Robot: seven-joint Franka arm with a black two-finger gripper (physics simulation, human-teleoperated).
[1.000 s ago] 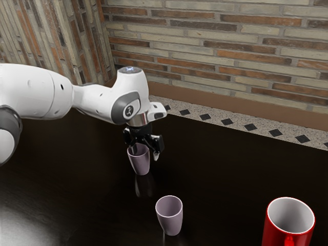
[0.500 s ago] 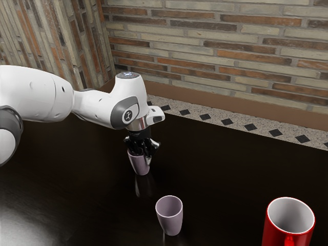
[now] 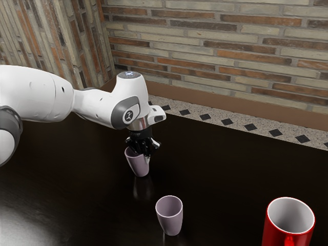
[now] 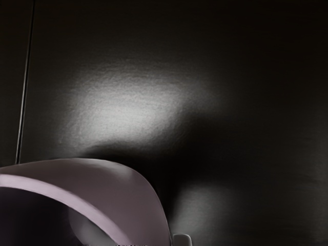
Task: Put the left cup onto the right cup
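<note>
Exterior view: left cup (image 3: pixel 138 165) newly tilted.

Obstacles: held cup (image 3: pixel 138 164) over table (image 3: pixel 230 169) middle; lilac cup (image 3: pixel 169 214) and red mug (image 3: pixel 288 223) well apart along its near edge
Free room: bare top between all three

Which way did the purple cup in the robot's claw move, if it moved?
Yes, only slightly: the held cup has tipped, its rim shifting toward the exterior view's left, away from the other cup, which stayed put.
</note>
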